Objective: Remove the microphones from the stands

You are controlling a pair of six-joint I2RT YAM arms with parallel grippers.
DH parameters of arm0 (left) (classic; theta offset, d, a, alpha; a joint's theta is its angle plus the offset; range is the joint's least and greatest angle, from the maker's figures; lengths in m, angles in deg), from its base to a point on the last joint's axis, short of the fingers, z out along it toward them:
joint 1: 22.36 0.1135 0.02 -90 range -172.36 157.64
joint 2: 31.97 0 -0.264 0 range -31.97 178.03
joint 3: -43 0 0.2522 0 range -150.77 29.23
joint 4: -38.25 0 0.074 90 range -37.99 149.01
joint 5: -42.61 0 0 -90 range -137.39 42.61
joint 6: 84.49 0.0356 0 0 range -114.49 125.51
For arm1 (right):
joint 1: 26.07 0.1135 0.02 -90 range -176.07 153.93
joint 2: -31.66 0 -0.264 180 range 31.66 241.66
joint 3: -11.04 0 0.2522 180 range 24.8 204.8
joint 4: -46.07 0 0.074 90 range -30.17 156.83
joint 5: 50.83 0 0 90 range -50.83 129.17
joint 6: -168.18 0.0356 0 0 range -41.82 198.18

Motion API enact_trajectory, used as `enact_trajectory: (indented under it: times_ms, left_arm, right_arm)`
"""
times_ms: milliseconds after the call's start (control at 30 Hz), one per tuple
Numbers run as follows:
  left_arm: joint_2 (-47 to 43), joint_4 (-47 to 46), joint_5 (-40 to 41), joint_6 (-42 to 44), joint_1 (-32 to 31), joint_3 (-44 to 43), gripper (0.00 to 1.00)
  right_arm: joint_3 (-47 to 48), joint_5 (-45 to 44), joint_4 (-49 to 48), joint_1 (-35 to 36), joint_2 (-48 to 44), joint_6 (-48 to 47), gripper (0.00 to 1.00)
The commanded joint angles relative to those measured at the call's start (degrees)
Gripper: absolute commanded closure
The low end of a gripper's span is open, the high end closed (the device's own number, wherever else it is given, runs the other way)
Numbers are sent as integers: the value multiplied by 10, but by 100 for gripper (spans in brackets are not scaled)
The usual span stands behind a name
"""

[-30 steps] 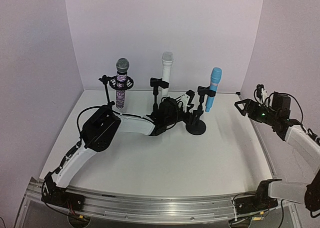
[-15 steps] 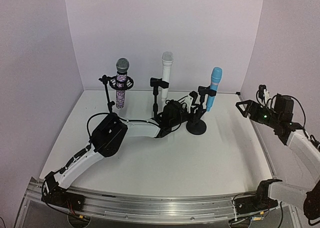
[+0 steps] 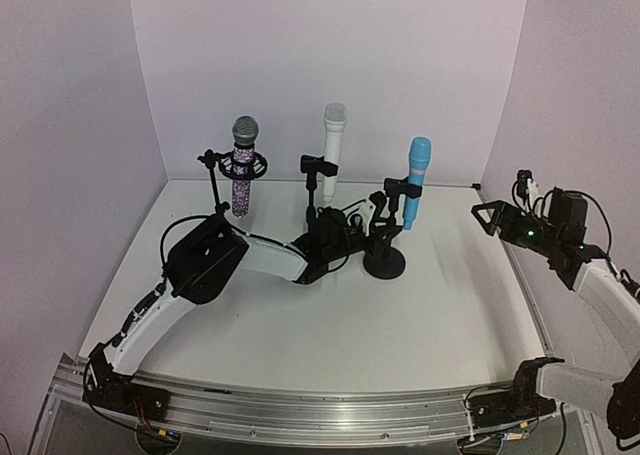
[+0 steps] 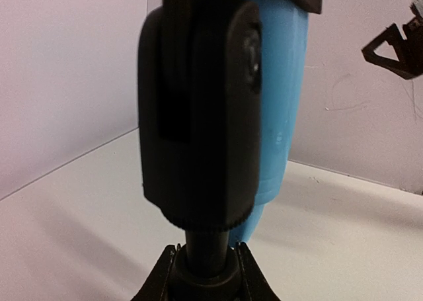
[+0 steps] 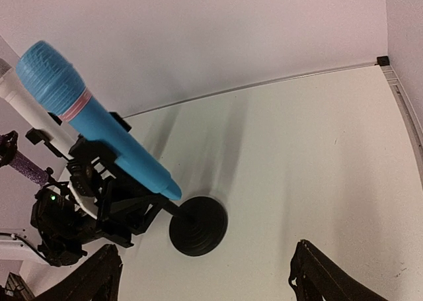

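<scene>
A blue microphone [image 3: 414, 180] stands nearly upright in the black clip of its round-based stand [image 3: 385, 265] at the table's middle rear. My left gripper [image 3: 378, 227] reaches in low from the left. In the left wrist view its two black fingers press either side of the stand's post [image 4: 206, 264], under the big clip [image 4: 198, 116], with the blue microphone [image 4: 281, 83] behind. My right gripper [image 3: 485, 215] hovers open at the right edge, well apart from the stand. Its wrist view looks down on the microphone [image 5: 99, 126] and the base [image 5: 198, 225], with the right gripper [image 5: 203, 258] empty.
A glittery purple microphone [image 3: 243, 170] on a thin stand and a white microphone [image 3: 332, 150] on another stand rise at the back left and centre, close behind my left arm. Walls enclose the table on three sides; a metal rail [image 3: 300, 415] runs along the near edge.
My left gripper's fingers have closed in on the stand's post. The stand and blue microphone have shifted slightly left and nearer. The right arm has barely moved.
</scene>
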Motion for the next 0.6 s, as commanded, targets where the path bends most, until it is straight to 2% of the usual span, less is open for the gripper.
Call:
enact_trajectory:
  times_ms: [0,267,400,567]
  left_arm:
    - [-152,-110,18,54,-41,162,100]
    - [-329,-206,69,56,-82,435,100]
    - [-376,-253,120,78,-103,523,100]
    - [-408,-278,185,72,-113,584,100]
  right_arm:
    - [31,14,-5,3,-4,-17,14]
    - [57,64,-6,8,-4,-15,16]
    - [67,81,-6,32,6,-21,17]
    - [82,77,-14,88,28,-36,17]
